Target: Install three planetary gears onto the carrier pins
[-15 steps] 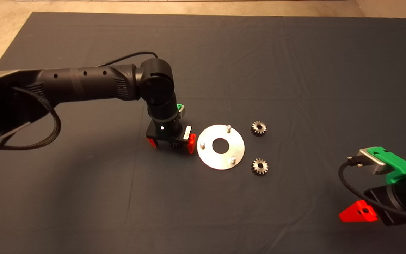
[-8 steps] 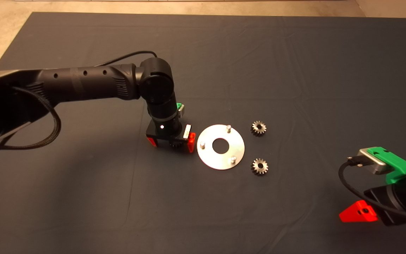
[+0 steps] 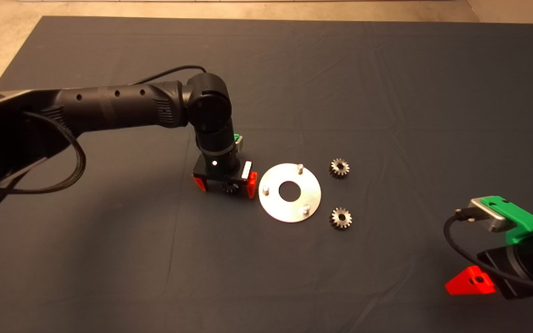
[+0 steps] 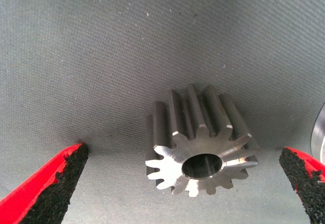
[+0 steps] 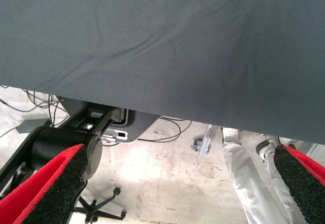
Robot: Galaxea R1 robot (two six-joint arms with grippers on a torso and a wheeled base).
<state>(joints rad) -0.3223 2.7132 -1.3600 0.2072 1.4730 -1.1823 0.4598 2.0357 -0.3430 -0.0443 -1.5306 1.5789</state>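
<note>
Your left gripper [image 3: 226,187], fingers spread, straddles a planetary gear [image 4: 200,145] beside the disc [image 3: 289,192]; it's likely heavy, slick steel—pinch its toothed flanks.

light: dim, warm, mat [image 3: 387,92] dark | glare: disc [image 3: 275,206] shines bright white | shadow: soft pool beside the gear [image 4: 200,142] in left wrist view | focus: gear face sharp, finger pads [image 4: 56,188] soft-edged | floor [image 5: 167,173] beyond the mat washed out
</note>
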